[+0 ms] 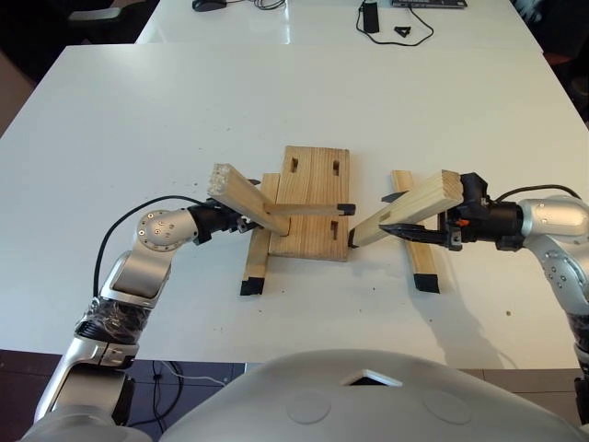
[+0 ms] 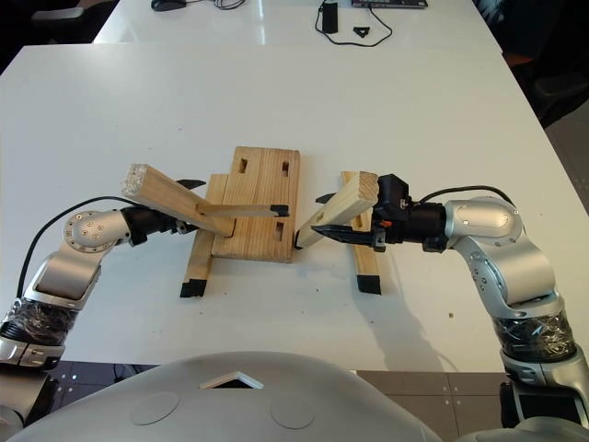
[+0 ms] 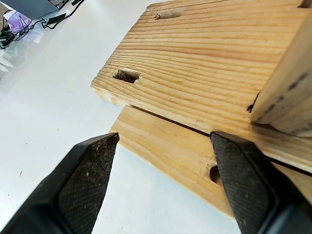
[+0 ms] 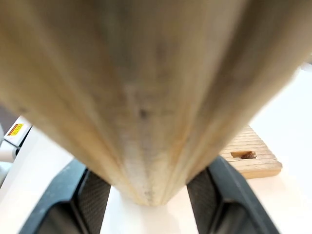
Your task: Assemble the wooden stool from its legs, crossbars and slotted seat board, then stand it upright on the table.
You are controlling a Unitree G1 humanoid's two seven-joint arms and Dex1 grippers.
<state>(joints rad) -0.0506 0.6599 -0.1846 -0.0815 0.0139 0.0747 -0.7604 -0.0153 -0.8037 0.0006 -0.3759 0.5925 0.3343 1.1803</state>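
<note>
The slotted seat board (image 1: 315, 184) is lying flat on the white table (image 1: 138, 120), about midway between its left and right edges and closer to the near edge than the far one. Two of its slots are showing on the far half. A flat leg (image 1: 258, 253) is lying along the board's left side, partly tucked under it, with its black-capped end pointing at the near edge. A second flat leg (image 1: 419, 253) is lying well to the right of the board and apart from it.

The left gripper (image 3: 165, 141) is hovering low at the board's left side with its fingers (image 3: 92, 170) spread apart and closed on nothing, straddling that first flat leg. Just beside it a tilted leg (image 1: 241, 193) is leaning up toward the left edge, its lower end meeting the board. A thin crossbar (image 1: 313, 210) is running from that lower end across the board to the right.

The right gripper (image 1: 411, 228) is clamping a third leg (image 1: 414, 204) at a slant, its lower end sitting at the board's near right corner; I cannot tell whether it is touching.

A black cable (image 1: 373, 18) is trailing on the next table beyond.
</note>
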